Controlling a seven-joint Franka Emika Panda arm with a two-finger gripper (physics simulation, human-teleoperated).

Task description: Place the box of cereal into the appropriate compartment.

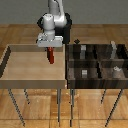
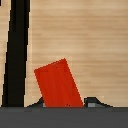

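We see a light wooden tray table (image 1: 15, 75) on the exterior view's left, touching a dark compartmented bin (image 1: 75, 75) holding small grey blocks (image 1: 84, 73) on the exterior view's right. Over the tray, the gripper (image 1: 50, 48) is clamped on the box of cereal (image 1: 51, 56), red, hanging tilted above the wood.

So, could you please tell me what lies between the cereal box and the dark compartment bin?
Only bare tray floor and the light tray's wall separate the cereal box from the compartment bin, per the exterior view.
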